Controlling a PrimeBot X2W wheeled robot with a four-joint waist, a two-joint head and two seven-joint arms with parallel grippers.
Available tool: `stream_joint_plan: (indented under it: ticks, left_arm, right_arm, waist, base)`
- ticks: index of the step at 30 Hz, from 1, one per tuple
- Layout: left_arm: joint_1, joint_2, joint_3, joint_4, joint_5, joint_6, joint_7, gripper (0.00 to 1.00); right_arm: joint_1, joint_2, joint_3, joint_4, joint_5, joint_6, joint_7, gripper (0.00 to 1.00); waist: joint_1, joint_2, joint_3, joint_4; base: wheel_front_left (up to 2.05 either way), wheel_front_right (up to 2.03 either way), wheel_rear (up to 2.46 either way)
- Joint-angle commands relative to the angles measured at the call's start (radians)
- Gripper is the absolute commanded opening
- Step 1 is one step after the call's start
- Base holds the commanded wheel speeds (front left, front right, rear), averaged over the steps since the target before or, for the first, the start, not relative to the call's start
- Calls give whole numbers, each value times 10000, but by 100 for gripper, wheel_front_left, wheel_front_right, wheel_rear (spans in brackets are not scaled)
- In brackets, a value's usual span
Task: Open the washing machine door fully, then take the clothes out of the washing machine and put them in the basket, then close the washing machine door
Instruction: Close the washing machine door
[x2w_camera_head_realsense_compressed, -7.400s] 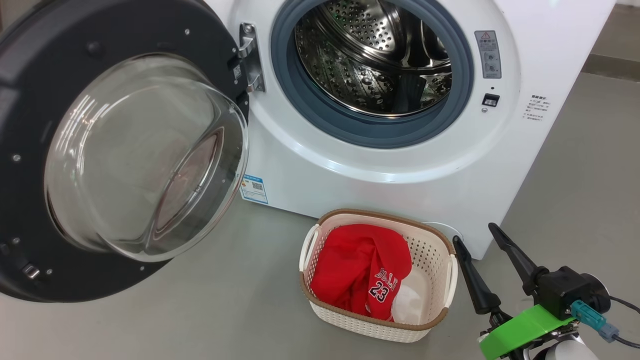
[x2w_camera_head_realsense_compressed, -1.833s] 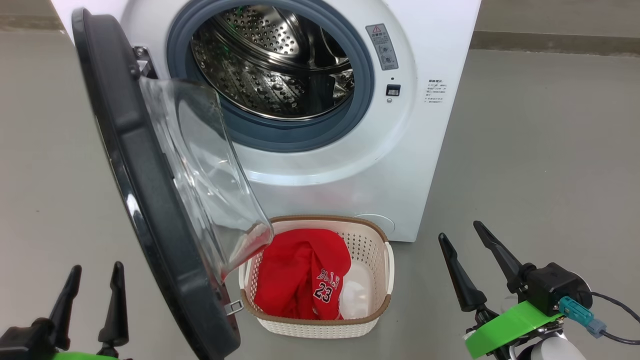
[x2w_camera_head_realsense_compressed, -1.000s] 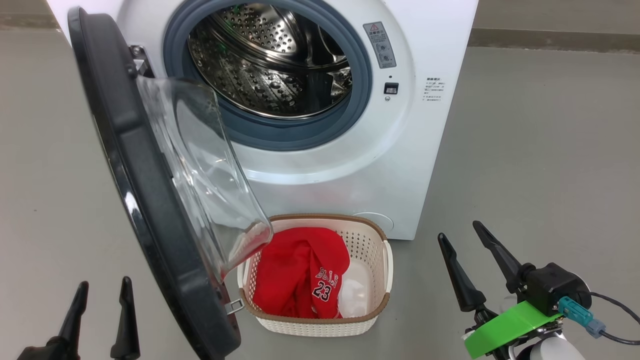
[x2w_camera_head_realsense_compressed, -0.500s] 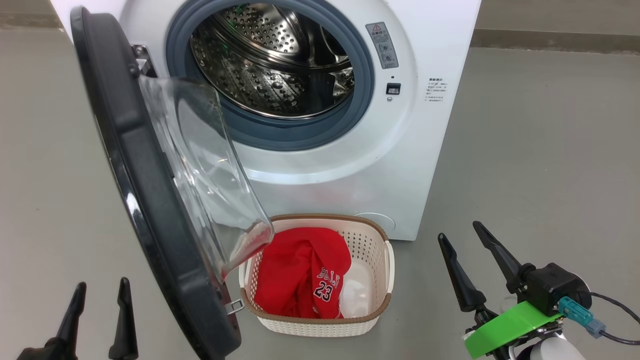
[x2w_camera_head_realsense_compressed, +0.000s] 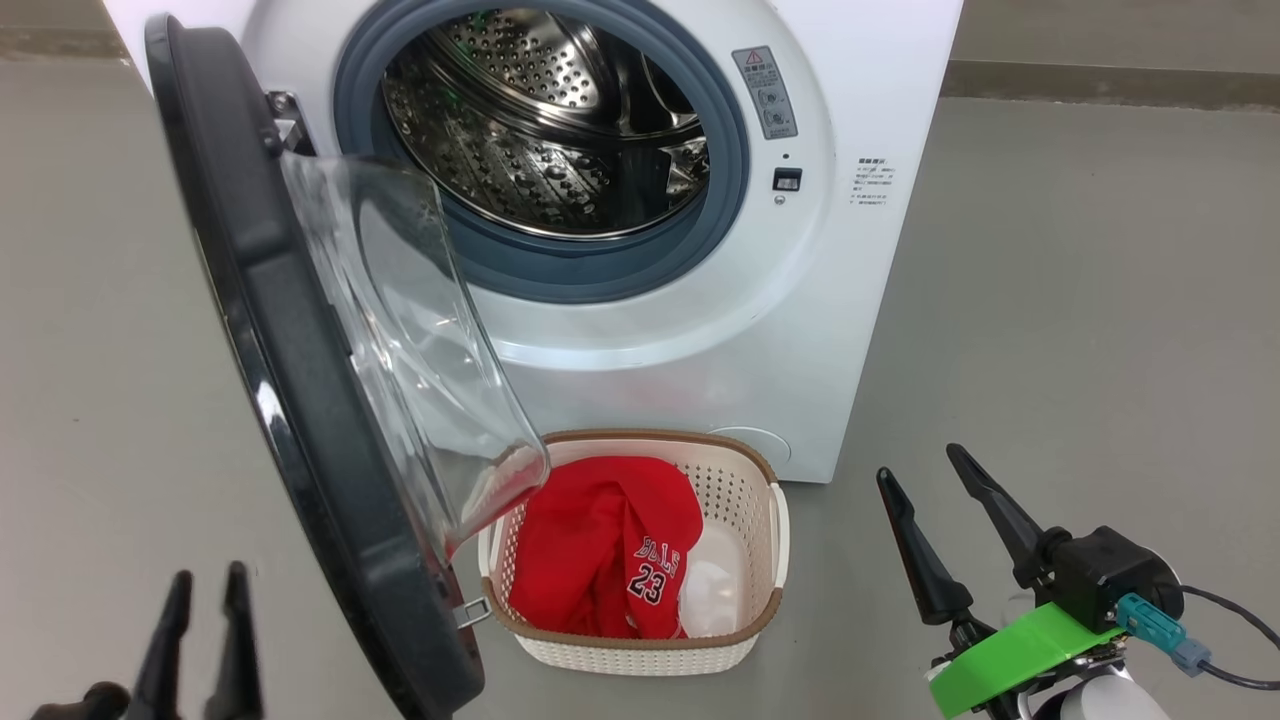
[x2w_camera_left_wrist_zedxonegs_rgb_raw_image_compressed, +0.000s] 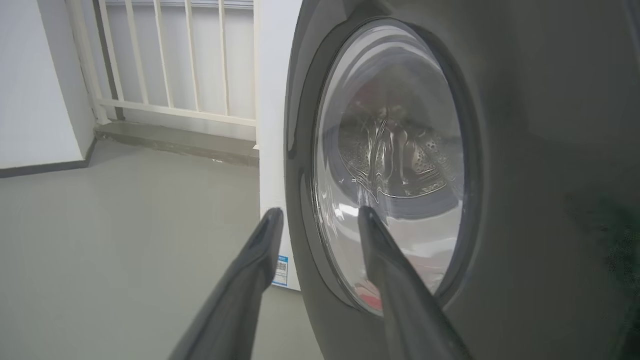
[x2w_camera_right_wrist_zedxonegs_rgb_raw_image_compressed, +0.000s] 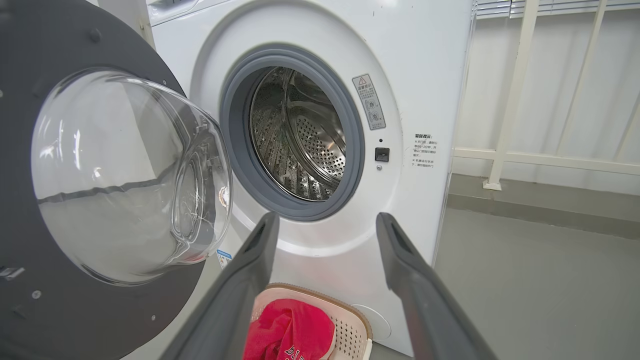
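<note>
My left gripper sits low at the lower left of head view, on the outer side of the washing machine door. It's near the door, w/ a strip of floor showing btwn us. Jaws stand apart w/ a moderate gap, nothing btwn them. In left wrist view the fingers point at the door's glossy dark outer face. One finger overlaps the glass window there; contact or not, can't tell.

My right gripper hangs at lower right, well apart from everything. Jaws are spread wide and empty, fingers aimed toward the washing machine.

Door is part-way open, hinged on the machine's left side, nearly edge-on from the head. Its clear bowl bulges toward the machine front. The drum is open to view: perforated steel inside a grey ring.

The basket stands on the floor just in front of the machine, below the opening. The door's lower edge overlaps the basket's left corner in head view. The clothes lie inside the basket: red jersey bunched up, white "23" facing up.
</note>
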Motion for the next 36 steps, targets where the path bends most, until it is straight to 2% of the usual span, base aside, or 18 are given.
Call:
stream_joint_plan:
  ticks: [1,3,6,9,14,17,20,23,26,30,36]
  left_arm:
    - [-292,118,318,-191,-163,-34,-120,0]
    - [-444,93,300,-205,-789,-46,-120,0]
    - [-801,59,375,-390,-2394,-60,-39,0]
    - [-1257,40,481,-789,-4886,-64,525,0]
    - [-1897,30,1157,-1513,-8955,47,2501,0]
    - [-2194,27,1501,-1963,-10949,767,3718,0]
    - [-2383,25,1574,-2538,-13077,1779,5045,0]
    - [-2330,67,1579,-3286,-13779,2522,5706,0]
    - [-2245,193,1567,-3740,-13783,2967,5853,0]
    - [-2143,254,1392,-4026,-13679,3325,5986,0]
    - [-2041,298,1025,-4099,-13413,3566,6116,0]
  right_arm:
    - [-176,-12,119,-193,81,63,-65,100]
    - [-175,-9,109,-163,94,63,-65,100]
    - [-168,-5,93,-142,104,63,-65,100]
    - [-182,-7,108,-113,108,63,-65,100]
    - [-200,-31,159,-49,136,63,-65,100]
    - [-197,-24,174,-27,133,63,-65,100]
    - [-198,-24,196,3,137,63,-65,100]
    - [-218,-50,225,22,163,63,-65,100]
    - [-244,-70,253,37,186,63,-65,100]
    - [-271,-101,308,66,227,63,-65,100]
    - [-272,-130,351,54,265,63,-65,100]
  waist:
    - [0,0,-6,-2]
    - [0,0,-9,4]
    - [0,0,-8,21]
    - [0,0,-12,28]
    - [0,0,-11,-17]
    - [0,0,-7,-70]
    - [0,0,3,-128]
    - [0,0,35,-185]
    - [0,0,60,-242]
    - [0,0,70,-326]
    - [0,0,136,-481]
  base:
    - [0,0,0]
    - [0,0,0]
    - [0,0,0]
    - [0,0,0]
    - [0,0,0]
    - [0,0,0]
    - [0,0,0]
    - [0,0,0]
    - [0,0,0]
    - [0,0,0]
    - [0,0,0]
